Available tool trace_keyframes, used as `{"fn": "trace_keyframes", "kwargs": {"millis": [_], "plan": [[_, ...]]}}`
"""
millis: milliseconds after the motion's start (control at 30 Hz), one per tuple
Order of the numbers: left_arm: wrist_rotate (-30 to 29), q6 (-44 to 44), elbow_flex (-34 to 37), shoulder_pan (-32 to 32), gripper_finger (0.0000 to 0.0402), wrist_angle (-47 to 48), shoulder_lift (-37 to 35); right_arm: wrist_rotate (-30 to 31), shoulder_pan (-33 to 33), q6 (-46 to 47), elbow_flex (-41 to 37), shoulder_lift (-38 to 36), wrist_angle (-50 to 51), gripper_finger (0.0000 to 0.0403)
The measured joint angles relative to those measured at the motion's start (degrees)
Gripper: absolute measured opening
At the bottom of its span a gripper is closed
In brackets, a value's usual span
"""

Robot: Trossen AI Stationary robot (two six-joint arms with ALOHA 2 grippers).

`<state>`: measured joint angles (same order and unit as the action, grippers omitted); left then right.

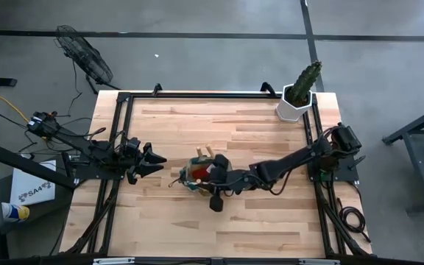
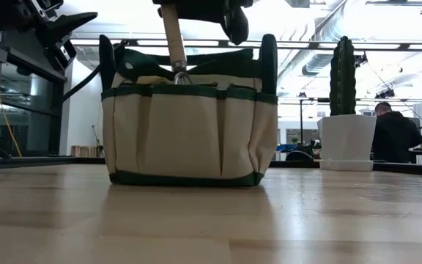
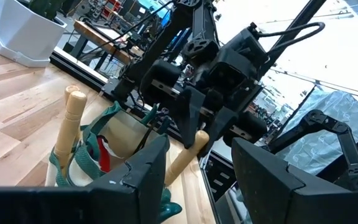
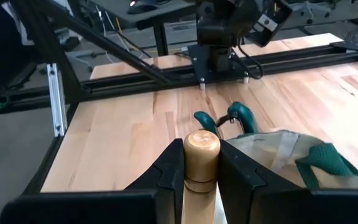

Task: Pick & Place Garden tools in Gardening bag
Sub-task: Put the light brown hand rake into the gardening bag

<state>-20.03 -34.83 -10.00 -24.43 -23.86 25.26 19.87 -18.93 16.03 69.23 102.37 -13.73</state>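
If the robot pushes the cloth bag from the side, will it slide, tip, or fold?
The bag looks soft, so its wall would probably dent first. Its flat, wide base on the table suggests sliding rather than tipping. The right gripper, fingers shut on a wooden handle above the bag, may steady it.

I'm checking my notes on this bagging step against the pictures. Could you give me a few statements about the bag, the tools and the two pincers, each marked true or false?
1. The right pincer is shut on a wooden tool handle. True.
2. The gardening bag lies tipped on its side. False: it stands upright on the table.
3. The left pincer holds a trowel. False: it is open and empty, waiting beside the bag.
4. The cactus stands in a white pot at a table corner, apart from the bag. True.
5. Another wooden handle sticks up out of the bag. True.
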Motion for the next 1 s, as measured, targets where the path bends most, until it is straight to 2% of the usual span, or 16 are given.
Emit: {"fn": "trace_keyframes", "kwargs": {"millis": [300,567,1000], "plan": [[0.07,-0.20,-0.02,0.00,0.0180,0.00,0.00,-0.52,-0.98,-4.56,0.00,-0.02,0.14,0.0058],[0.09,-0.24,-0.02,0.00,0.0180,-0.01,0.00,-3.22,-2.24,-9.04,-0.02,-0.31,-3.84,0.0058],[0.09,-0.22,-0.02,0.01,0.0180,-0.01,0.00,-0.81,-1.63,-11.64,-0.02,-0.31,3.23,0.0060]]}}
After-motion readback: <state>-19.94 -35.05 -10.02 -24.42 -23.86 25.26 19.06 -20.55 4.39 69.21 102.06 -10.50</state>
